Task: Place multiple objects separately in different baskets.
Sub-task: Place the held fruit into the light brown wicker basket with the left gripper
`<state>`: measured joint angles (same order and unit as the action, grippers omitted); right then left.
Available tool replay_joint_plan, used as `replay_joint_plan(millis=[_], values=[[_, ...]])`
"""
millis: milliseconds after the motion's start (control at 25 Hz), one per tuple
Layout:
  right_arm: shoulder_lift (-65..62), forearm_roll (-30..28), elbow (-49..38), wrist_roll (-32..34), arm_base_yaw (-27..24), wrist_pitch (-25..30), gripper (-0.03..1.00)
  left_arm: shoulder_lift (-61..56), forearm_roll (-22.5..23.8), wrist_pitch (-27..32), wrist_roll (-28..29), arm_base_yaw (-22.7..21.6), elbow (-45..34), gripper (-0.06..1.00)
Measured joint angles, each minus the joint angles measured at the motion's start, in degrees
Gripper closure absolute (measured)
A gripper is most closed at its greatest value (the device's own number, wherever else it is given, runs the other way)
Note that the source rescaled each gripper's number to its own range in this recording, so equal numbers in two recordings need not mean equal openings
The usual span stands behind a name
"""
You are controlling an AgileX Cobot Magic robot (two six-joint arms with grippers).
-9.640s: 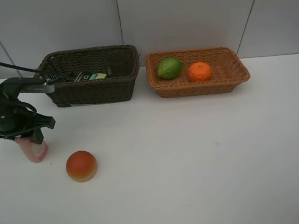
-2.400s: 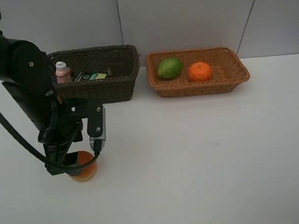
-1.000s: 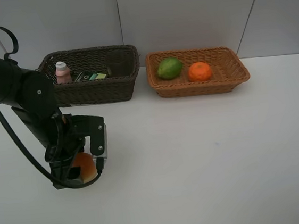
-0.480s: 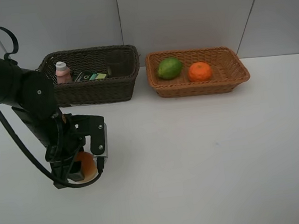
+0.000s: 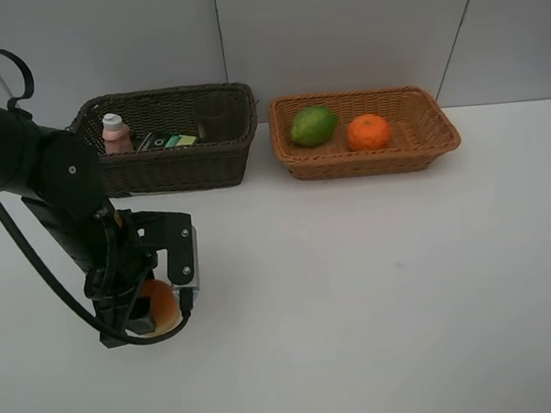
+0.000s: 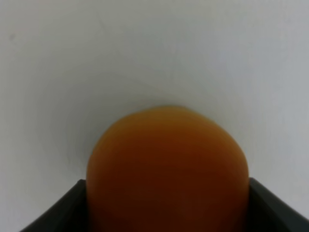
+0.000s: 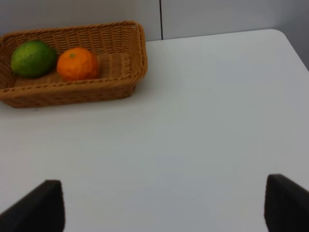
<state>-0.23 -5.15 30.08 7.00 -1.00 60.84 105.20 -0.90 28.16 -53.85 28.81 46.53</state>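
Note:
The red-orange round fruit lies on the white table at the front left, and my left gripper is shut on it. In the left wrist view the fruit fills the gap between the two dark fingers. The dark brown basket holds the pink bottle, a dark flat packet and a dim cup. The light tan basket holds the lime and the tangerine. My right gripper is open and empty over bare table.
The right wrist view shows the tan basket with the lime and the tangerine. Grey wall panels stand behind both baskets. The table's right corner shows in the right wrist view.
The pink bottle went from the table into the dark basket. The left arm then came down over the red-orange fruit; in the last second it barely moved.

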Motion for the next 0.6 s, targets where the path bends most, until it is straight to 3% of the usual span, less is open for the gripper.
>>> replay_joint_plan(millis=[360,600], values=[[0.0,0.0,0.0,0.0,0.0,0.0,0.3,0.0,0.0,0.62,1.4,0.0,0.51,0.2],[0.0,0.0,0.0,0.0,0.0,0.0,0.3,-0.2,-0.73,8.29,13.5,0.07,9.18,0.2]])
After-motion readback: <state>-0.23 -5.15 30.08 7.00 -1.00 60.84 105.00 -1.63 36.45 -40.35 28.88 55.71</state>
